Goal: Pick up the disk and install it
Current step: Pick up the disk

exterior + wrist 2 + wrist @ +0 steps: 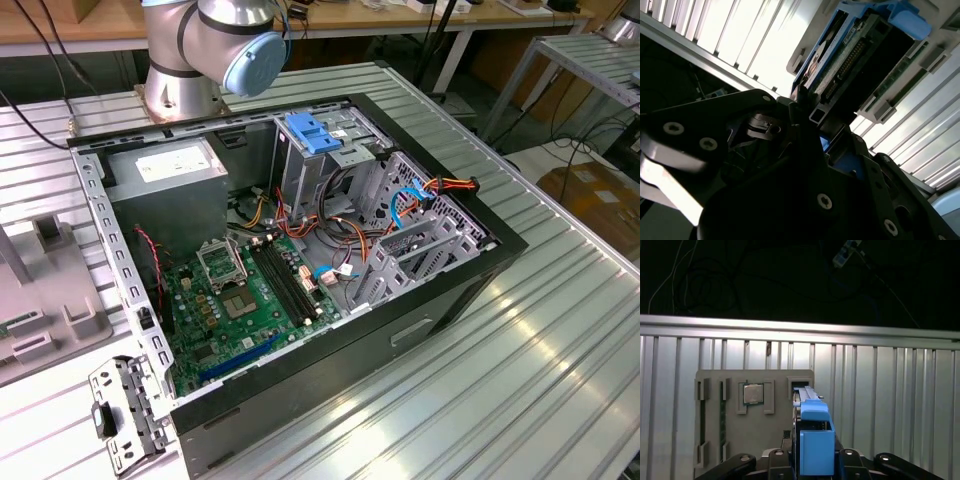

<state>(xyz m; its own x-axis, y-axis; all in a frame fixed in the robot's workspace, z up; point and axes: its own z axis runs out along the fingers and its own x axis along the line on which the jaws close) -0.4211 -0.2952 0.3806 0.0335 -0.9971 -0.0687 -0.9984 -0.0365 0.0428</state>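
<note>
Clamping the disk (816,440) by its blue rail, my gripper (815,462) is closed on it. It is raised above the grey holder (715,440), which holds a processor chip (753,393).

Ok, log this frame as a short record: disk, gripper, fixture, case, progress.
disk: in the gripper, raised above the grey fixture, blue rail toward the first wrist camera
gripper: at the disk, astride it
grey fixture: on the slatted table, chip seated in it
case: open, blue bracket on its drive cage
progress: disk not yet in the case
</note>
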